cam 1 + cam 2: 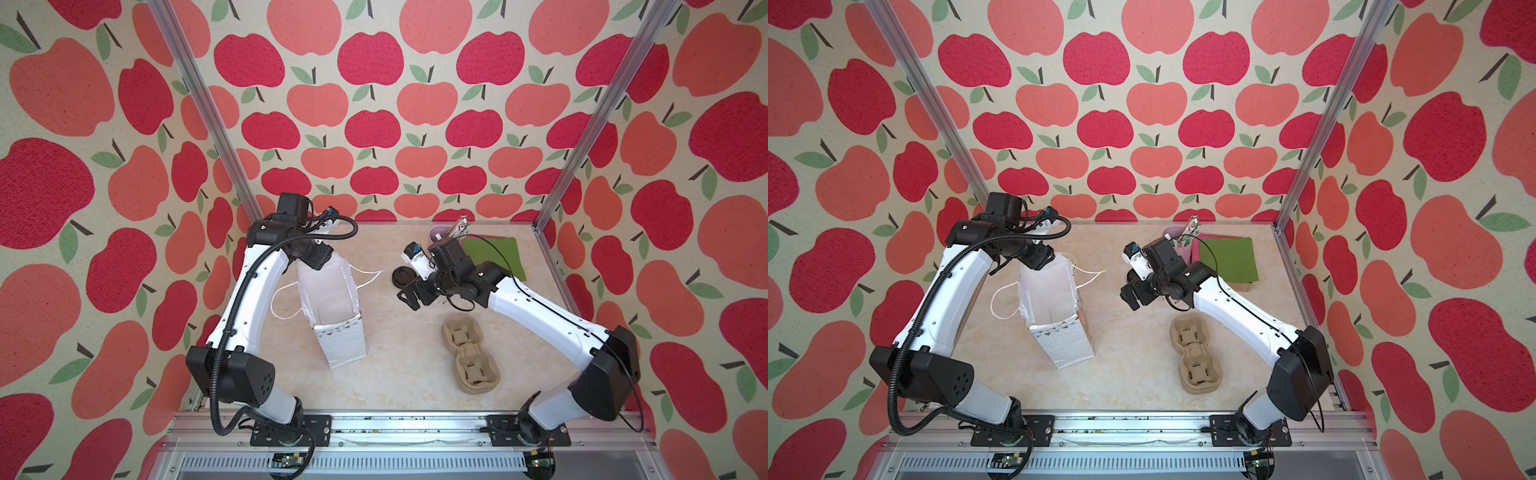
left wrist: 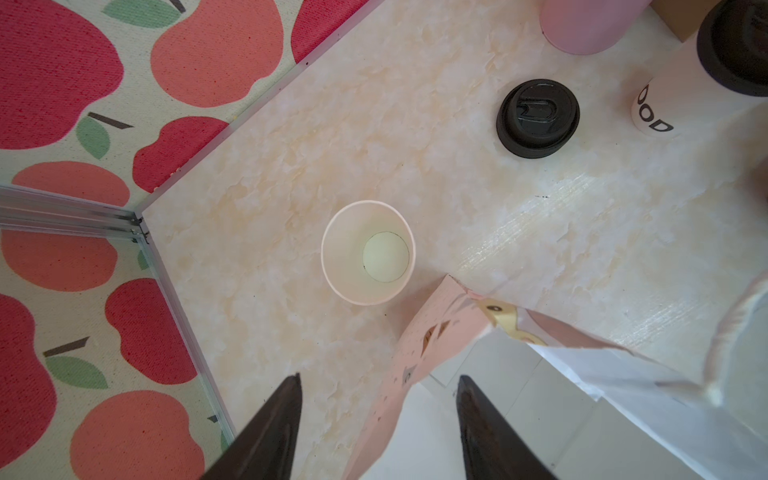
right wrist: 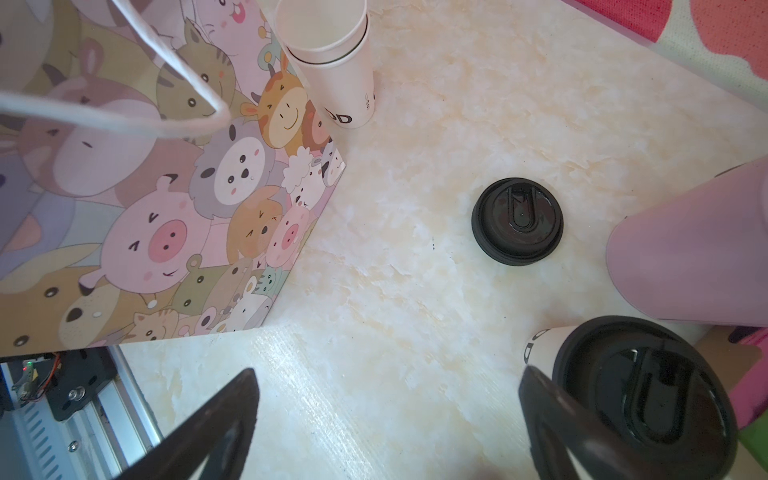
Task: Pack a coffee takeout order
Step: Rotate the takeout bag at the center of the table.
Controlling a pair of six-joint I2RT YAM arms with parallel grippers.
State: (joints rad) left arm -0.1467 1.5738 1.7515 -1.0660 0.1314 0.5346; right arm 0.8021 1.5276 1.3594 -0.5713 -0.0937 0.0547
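A black-lidded white paper cup [image 3: 644, 390] is seen just beside, seemingly outside, the wide-spread jaws of the right gripper [image 3: 388, 374].

L arm [image 1: 257, 286] starts at the near-left base, goes up & far, then bends right at the top. Its wrist tips down. L gripper [image 2: 376, 386] looks down, jaws partway apart. R arm [image 1: 536, 309] starts at the near-right base, leans far & left toward the middle. R gripper [image 3: 386, 382] looks down too, jaws spread wide. The 2 grippers are well apart.
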